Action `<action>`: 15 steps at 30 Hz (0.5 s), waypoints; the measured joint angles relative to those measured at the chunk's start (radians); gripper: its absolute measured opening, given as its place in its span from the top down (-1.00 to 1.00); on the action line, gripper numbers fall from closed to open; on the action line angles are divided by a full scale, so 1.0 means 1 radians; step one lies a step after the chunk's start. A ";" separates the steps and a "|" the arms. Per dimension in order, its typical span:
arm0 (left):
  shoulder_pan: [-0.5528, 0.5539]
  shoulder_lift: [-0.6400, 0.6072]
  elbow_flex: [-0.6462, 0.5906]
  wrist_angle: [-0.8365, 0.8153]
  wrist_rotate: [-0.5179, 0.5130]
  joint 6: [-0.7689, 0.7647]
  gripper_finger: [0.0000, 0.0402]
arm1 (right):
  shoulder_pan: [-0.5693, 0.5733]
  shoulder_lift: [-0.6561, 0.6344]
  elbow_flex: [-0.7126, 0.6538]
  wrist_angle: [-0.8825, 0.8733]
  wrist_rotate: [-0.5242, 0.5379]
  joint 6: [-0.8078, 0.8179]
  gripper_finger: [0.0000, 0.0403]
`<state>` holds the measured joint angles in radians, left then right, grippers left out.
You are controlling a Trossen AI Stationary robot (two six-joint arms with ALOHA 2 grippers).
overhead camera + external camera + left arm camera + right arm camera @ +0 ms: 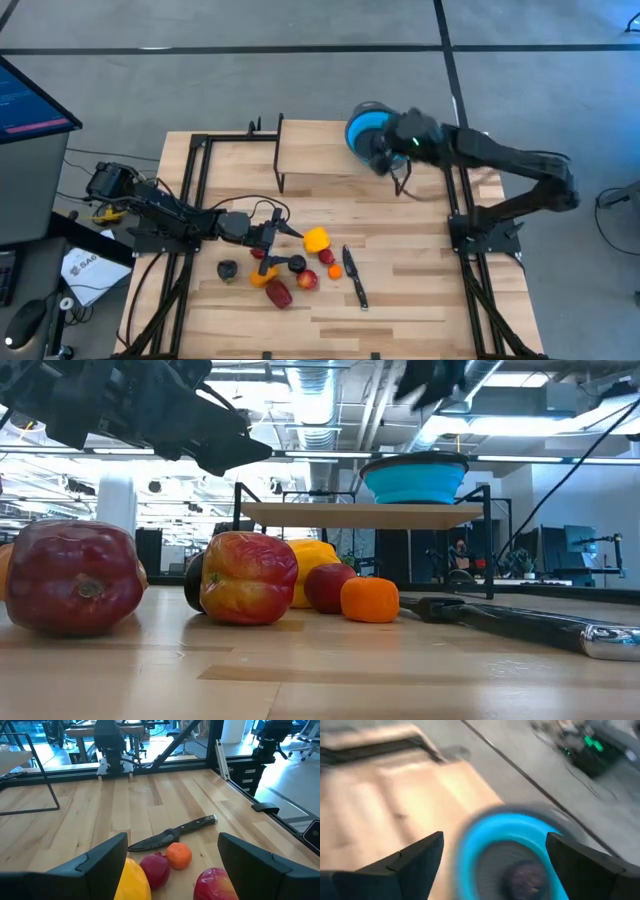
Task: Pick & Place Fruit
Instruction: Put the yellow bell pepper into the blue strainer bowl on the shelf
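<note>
Several small toy fruit lie in a cluster on the wooden table: a yellow one (316, 239), an orange one (335, 272), red ones (307, 281) and a dark purple one (228, 270). My left gripper (172, 860) hovers open just above them, its fingers either side of the dark red (156, 869) and orange (179, 856) pieces. The blue bowl (362, 128) stands on a raised wooden shelf (315, 150). My right gripper (492, 865) hangs open above the bowl (510, 855), with nothing between its fingers. A dark reddish blob (527, 875) shows blurred in the bowl's bottom.
A black-handled knife (353, 275) lies right of the fruit, its blade toward the far edge. Black frame rails (195, 190) run along both table sides. The shelf's thin black legs (280, 175) stand behind the fruit. Bare wood lies between shelf and fruit.
</note>
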<state>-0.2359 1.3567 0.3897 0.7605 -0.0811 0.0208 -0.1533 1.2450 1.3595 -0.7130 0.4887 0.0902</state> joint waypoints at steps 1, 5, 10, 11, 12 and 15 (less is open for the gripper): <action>0.000 0.000 0.000 0.000 0.000 0.003 -0.51 | 0.071 -0.015 -0.011 -0.001 0.022 0.017 -0.68; 0.000 0.000 0.030 -0.060 0.000 0.032 -0.51 | 0.379 -0.031 -0.115 0.001 0.161 0.158 -0.61; 0.018 0.000 0.174 -0.363 -0.021 0.012 -0.51 | 0.683 0.046 -0.273 0.068 0.366 0.463 -0.57; 0.024 0.000 0.195 -0.408 -0.030 0.001 -0.52 | 0.725 0.076 -0.298 0.103 0.388 0.518 -0.56; 0.031 0.000 0.212 -0.437 -0.034 -0.003 -0.53 | 0.759 0.111 -0.316 0.138 0.407 0.569 -0.56; 0.051 0.000 0.239 -0.448 -0.035 -0.025 -0.61 | 0.830 0.230 -0.352 0.206 0.450 0.712 -0.56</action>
<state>-0.1848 1.3567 0.6285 0.3126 -0.1162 -0.0046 0.6770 1.4748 1.0075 -0.5072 0.9388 0.8027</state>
